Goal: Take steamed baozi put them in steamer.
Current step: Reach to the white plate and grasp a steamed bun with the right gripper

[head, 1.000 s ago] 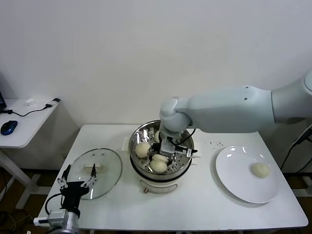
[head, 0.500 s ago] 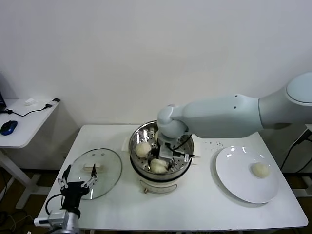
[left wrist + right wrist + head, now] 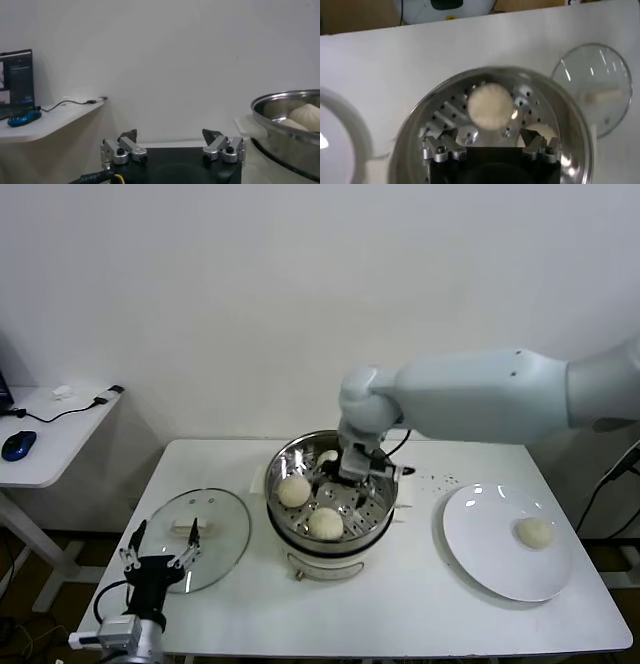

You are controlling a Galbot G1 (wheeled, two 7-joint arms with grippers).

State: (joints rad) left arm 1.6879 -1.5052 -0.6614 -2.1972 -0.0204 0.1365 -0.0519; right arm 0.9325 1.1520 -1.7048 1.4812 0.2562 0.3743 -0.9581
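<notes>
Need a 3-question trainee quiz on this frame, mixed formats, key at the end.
1. True or false: the round glass lid sits on the shiny steel steamer basket.
2. How many cream-white dough buns lie on the flat white plate?
3. Which hand hangs over the steamer basket: A) left hand B) right hand?

Key:
1. False; it lies on the white table, beside the basket.
2. One.
3. B, open; the left is parked by the lid.

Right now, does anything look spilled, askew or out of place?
Just some dark specks scattered on the table between the steamer and the plate. Three baozi sit in the steamer, one waits on the plate, the lid lies flat, and the right gripper hangs open above.
</notes>
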